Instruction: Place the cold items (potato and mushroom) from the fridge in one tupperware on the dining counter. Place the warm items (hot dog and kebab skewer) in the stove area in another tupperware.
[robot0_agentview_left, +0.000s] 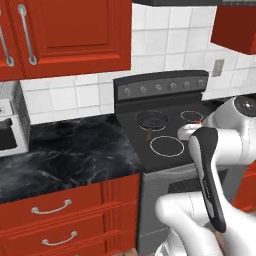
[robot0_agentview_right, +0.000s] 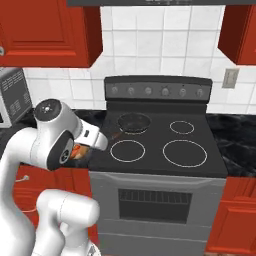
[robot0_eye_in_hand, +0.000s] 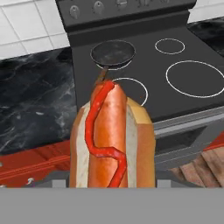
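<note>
Hand view: we see the gripper (robot0_eye_in_hand: 111, 186) pinching the hot dog (robot0_eye_in_hand: 111, 140) (soft bun, squashes easily) across its sides

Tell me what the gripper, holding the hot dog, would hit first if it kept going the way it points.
Probably the stove top, near the front-left burner ring, just short of the black pan. Depth is unclear behind the hot dog held in the gripper.
</note>
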